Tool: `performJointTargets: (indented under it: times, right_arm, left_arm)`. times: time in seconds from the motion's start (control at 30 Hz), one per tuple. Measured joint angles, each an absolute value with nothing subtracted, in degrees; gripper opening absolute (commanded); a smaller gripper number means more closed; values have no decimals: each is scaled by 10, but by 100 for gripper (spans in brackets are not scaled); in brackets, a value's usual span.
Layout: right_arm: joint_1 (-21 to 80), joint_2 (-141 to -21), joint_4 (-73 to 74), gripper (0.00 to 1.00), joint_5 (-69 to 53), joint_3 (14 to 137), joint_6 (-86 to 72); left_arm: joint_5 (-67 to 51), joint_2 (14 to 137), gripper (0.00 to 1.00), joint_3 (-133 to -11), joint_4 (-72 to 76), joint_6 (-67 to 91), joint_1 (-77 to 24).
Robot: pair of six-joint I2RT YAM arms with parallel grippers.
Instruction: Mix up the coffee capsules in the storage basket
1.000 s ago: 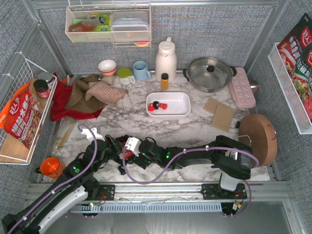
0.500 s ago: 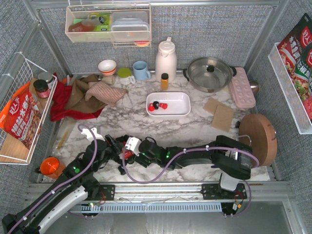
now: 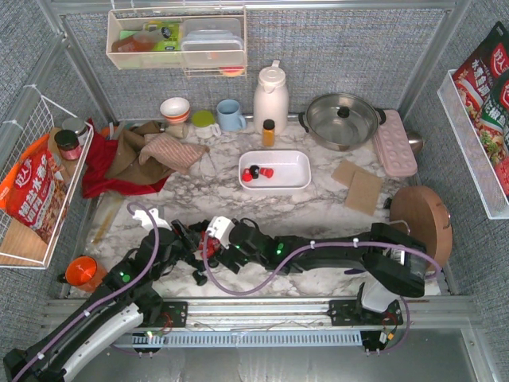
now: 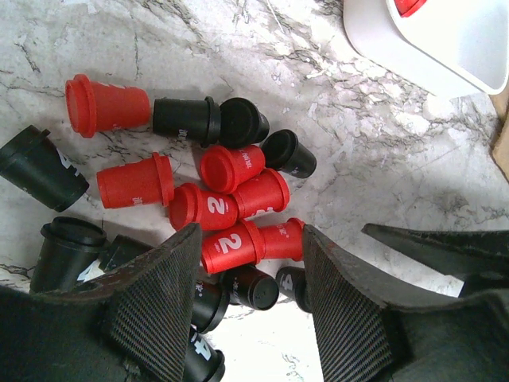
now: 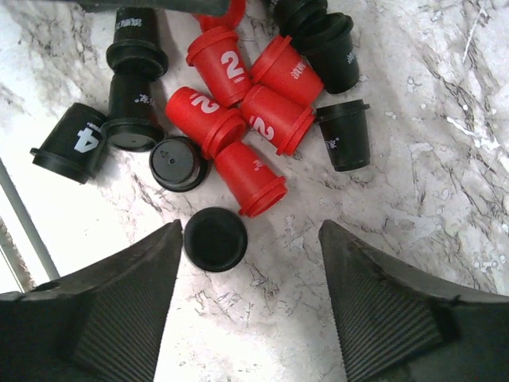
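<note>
Since most of the capsules (image 4: 231, 207) lie in a loose red-and-black heap on the worktop (image 4: 382, 175) near the arm bases, and only three (image 3: 255, 172), two red and one black, sit in the basket (image 3: 298, 159) well apart toward the middle, the step in hand seems to be picking one from the heap. The left hand (image 4: 250, 235) hangs low with its fingers spread wide and holds nothing. A red capsule marked 2 (image 4: 238, 245) lies lengthwise between them, touching its neighbours, so a large wrist turn to pinch across its body would likely hold better than squeezing it end to end. The right hand (image 5: 248, 231) is likewise spread and holds nothing. The black capsule (image 5: 215, 239) standing alone just beside the heap looks the cleaner pick, once that hand shifts to centre on it. With both hands crowded over one spot, moving one at a time seems wise. The top view shows the basket, its contents and how near the left hand (image 3: 187, 239) and right hand (image 3: 213, 239) are, but the arms hide the heap. The wrist views show each capsule's lie and printed number, and only the left one catches a basket corner (image 4: 429, 48).
</note>
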State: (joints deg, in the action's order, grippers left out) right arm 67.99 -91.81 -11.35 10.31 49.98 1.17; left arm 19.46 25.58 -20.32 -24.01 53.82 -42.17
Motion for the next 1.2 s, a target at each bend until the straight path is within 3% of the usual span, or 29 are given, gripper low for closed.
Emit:
performJointTargets:
  times: [0.37,1.03,1.2]
  right_arm:
    - [676,-962,-94,76,122,520,-74]
    - [675,-997,-76,59,130,531,-128]
    - [675,-992,-75,48,135,531,-126]
  left_arm:
    - [195,258,62,-203,-237,533,-422]
    - [195,260,62,-203,-232,529,-422]
    - [195,257,62,-203,-232,529,-422]
